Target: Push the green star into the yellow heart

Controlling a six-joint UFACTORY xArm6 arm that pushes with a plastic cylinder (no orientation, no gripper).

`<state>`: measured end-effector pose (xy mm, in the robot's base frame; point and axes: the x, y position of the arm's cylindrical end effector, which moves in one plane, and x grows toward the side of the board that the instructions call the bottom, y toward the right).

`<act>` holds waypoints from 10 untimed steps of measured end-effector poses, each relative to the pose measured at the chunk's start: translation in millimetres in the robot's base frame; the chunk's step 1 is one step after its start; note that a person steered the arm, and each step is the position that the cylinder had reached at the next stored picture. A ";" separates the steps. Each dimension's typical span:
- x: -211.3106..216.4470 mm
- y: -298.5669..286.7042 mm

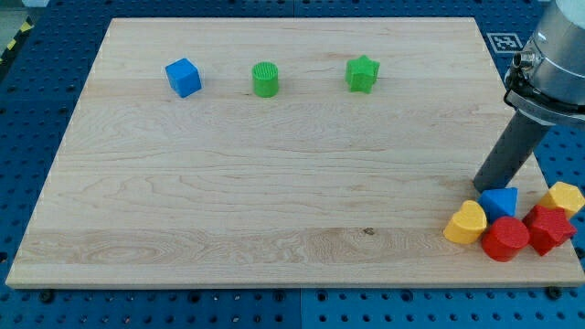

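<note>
The green star [363,74] lies near the board's top edge, right of centre. The yellow heart [467,223] lies at the board's lower right, at the left end of a cluster of blocks. My tip [478,189] is at the lower end of the dark rod, just above the blue block [500,201] and a little above and right of the yellow heart. The tip is far below and right of the green star.
A blue cube [183,77] and a green cylinder [265,79] lie along the top, left of the star. In the lower right cluster are a red cylinder [505,238], a red block [548,228] and a yellow block [562,197]. The wooden board [274,183] lies on a blue pegboard.
</note>
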<state>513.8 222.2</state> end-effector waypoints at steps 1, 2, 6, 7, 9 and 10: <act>-53.5 -1.3; -121.0 -1.4; -171.2 -104.3; -120.8 -103.2; -213.2 -123.6; -226.6 -157.7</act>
<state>287.2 64.5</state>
